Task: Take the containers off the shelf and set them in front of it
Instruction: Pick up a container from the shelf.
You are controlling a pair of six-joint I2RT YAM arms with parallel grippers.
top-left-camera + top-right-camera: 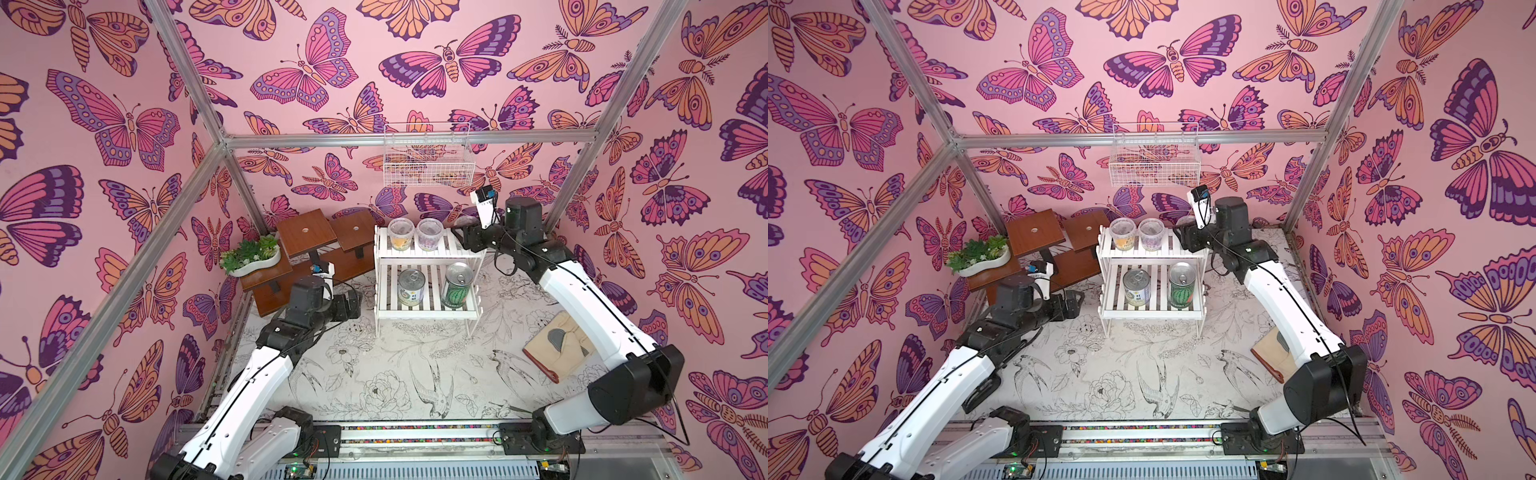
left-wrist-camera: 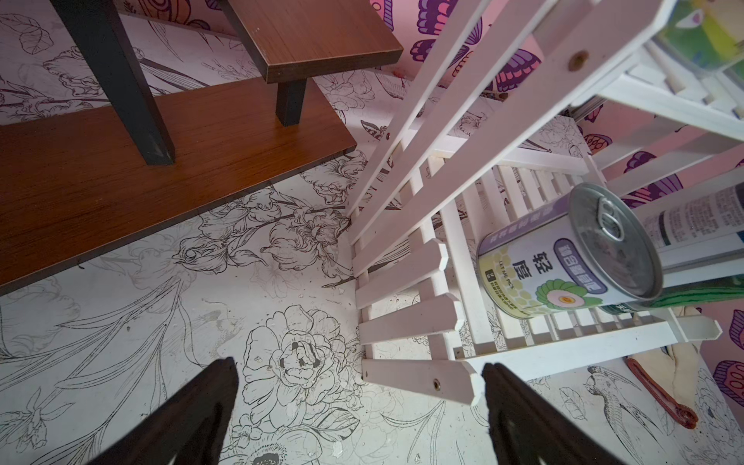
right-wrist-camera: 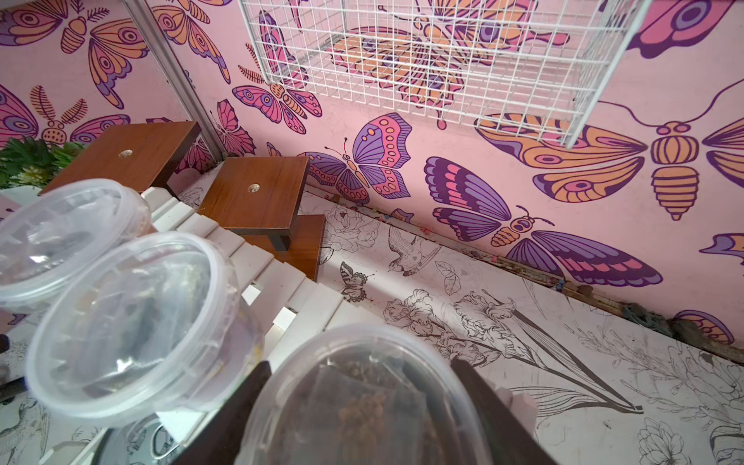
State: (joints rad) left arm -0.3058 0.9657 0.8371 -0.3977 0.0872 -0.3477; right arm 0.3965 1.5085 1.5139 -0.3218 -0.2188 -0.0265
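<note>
The white slatted shelf (image 1: pixel 419 254) stands at the back of the table. Its top tier carries a yellow-filled tub (image 1: pixel 401 235) and a purple-filled tub (image 1: pixel 430 235). At that tier's right end, my right gripper (image 3: pixel 360 364) is closed round a third clear tub (image 3: pixel 362 402) with brownish-orange contents, one finger against each side. On the lower tier stand a pale-labelled can (image 1: pixel 411 287) and a green-striped can (image 1: pixel 457 286). My left gripper (image 2: pixel 358 386) hangs open beside the shelf's lower left corner, holding nothing, with the pale can (image 2: pixel 563 257) ahead of it.
A brown stepped stand (image 1: pixel 307 237) sits left of the shelf and carries a white planter (image 1: pixel 251 255). On the back wall above hangs a white wire basket (image 1: pixel 428 160). A beige mitt (image 1: pixel 557 340) lies at the right under my right arm.
</note>
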